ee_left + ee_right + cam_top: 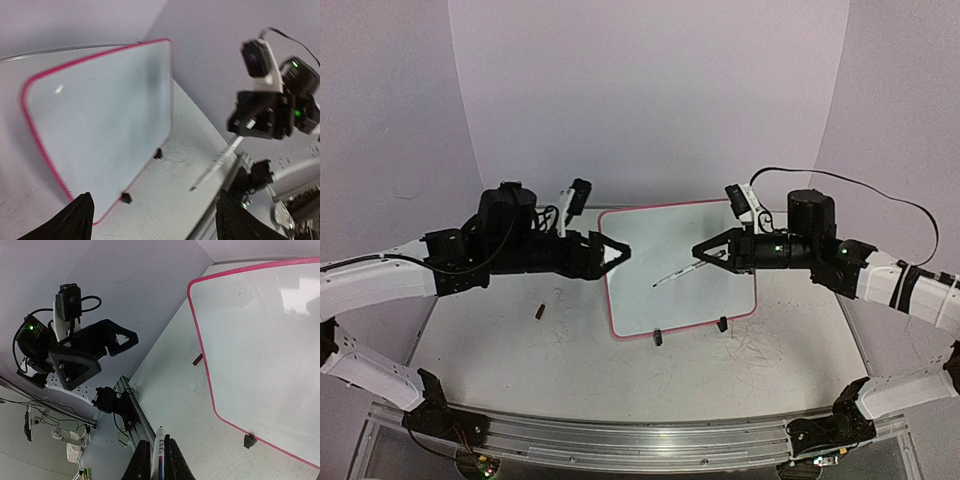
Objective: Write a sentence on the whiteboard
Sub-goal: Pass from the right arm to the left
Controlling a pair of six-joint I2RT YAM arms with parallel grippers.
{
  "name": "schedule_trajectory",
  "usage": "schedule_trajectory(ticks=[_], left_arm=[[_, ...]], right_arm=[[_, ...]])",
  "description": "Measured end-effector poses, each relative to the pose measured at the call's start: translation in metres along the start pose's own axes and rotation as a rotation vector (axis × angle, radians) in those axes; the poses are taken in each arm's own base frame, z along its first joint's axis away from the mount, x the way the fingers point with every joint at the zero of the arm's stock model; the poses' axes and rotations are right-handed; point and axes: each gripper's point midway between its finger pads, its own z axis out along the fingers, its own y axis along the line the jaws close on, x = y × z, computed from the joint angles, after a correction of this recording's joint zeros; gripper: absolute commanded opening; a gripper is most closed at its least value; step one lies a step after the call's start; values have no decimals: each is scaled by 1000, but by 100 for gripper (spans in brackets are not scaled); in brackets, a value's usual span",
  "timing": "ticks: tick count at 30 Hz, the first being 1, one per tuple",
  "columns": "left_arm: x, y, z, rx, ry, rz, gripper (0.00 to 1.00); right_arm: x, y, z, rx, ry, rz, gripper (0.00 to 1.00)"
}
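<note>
Pink-rimmed and glossy, the whiteboard (650, 235) rests about the middle of the bench on small black feet. Its face is bare as far as I can tell, so nothing seems written yet. The right hand (698, 250) is clamped on the pen (677, 273), slanting it tip-down over the board's middle, likely poised to write. The left hand (623, 252), fingers apart and empty, hovers at the board's left edge, perhaps to steady it, while a small dark red cap (539, 311) lies between the board and the bench's left edge.
</note>
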Motion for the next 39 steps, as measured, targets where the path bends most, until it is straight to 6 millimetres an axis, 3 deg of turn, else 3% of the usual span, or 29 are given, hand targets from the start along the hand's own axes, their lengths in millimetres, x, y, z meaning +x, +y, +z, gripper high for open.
schedule_trajectory(ticks=[3, 8, 13, 19, 25, 29, 33, 39], left_arm=[[23, -38, 22, 172, 74, 31, 85], [51, -51, 45, 294, 184, 50, 83], [62, -73, 43, 427, 239, 75, 71], [65, -85, 38, 496, 256, 95, 64], [68, -87, 35, 518, 264, 117, 43], [69, -84, 36, 512, 262, 137, 20], [70, -77, 37, 494, 270, 162, 5], [69, -84, 32, 518, 282, 242, 0]], right_arm=[[7, 8, 8, -28, 21, -3, 0], [22, 22, 21, -70, 65, -10, 0], [27, 31, 24, -98, 80, -15, 0], [24, 37, 23, -122, 76, -25, 0], [21, 45, 22, -149, 76, -36, 0], [21, 47, 21, -158, 78, -35, 0], [20, 50, 19, -165, 74, -41, 1], [24, 52, 12, -160, 80, -63, 38]])
